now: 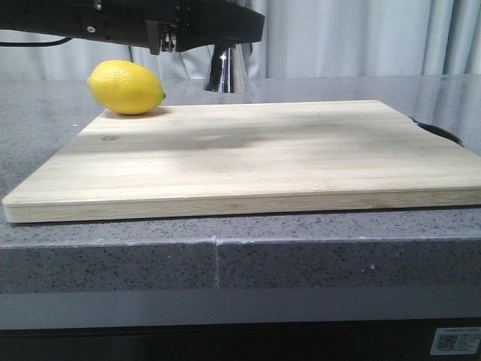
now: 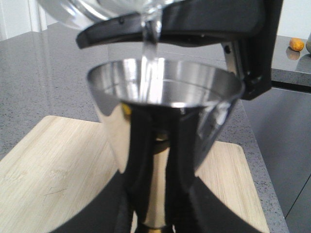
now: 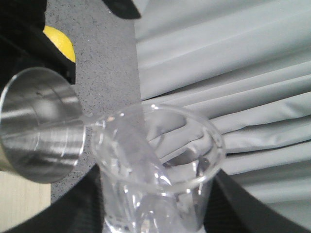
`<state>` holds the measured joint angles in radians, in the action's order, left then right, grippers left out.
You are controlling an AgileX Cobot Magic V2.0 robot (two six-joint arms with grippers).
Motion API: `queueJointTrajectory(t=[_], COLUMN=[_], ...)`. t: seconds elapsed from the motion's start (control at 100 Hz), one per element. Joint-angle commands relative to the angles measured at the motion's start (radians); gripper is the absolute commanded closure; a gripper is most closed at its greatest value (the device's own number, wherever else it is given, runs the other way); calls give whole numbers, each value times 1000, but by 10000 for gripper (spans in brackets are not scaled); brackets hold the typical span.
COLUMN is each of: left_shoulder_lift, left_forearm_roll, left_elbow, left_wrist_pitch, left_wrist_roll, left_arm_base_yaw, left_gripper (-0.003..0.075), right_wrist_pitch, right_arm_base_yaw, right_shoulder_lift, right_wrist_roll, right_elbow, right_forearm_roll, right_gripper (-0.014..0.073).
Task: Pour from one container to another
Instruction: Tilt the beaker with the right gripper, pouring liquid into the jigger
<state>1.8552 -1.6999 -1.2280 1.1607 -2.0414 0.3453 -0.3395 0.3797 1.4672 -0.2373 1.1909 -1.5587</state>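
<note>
Shiny mirror-steel double jigger [image 2: 165, 121] fills the left wrist view, upright, wide cone up, narrow waist gripped by the left gripper's [image 2: 155, 213] dark fingers [image 2: 121, 204]. Clear glass beaker [image 2: 97, 7] tilted just above the rim — thin clear stream [image 2: 150, 53] falling from its lip into the cup. Black gripper body [image 2: 204, 22] behind the beaker. Below — pale wooden cutting board [image 2: 43, 179] on speckled grey countertop [image 2: 43, 82]. Small orange fruit [image 2: 296, 43] far back, blurred.

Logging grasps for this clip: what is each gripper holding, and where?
Left gripper holds the jigger around its narrow waist. Right gripper holds the tilted beaker by its lower body.
</note>
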Motion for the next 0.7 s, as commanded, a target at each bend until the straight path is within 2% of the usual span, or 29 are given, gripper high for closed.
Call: queueJointTrajectory(t=[0.0,0.69], left_shoulder_lift=[-47,-47], left_forearm_roll=[-72,-72], left_elbow=[-29,-29], left_wrist_pitch=[97,92], left_wrist_roll=[-3,-3], left_arm_base_yaw=[12,12], left_gripper=[738,738], right_wrist_pitch=[8,23], right_arm_base_yaw=[0,0], right_shoulder_lift=[-33,-33], right_wrist_roll=[0,0], right_elbow=[38,38], right_forearm_roll=[11,-49], right_gripper=[378,378])
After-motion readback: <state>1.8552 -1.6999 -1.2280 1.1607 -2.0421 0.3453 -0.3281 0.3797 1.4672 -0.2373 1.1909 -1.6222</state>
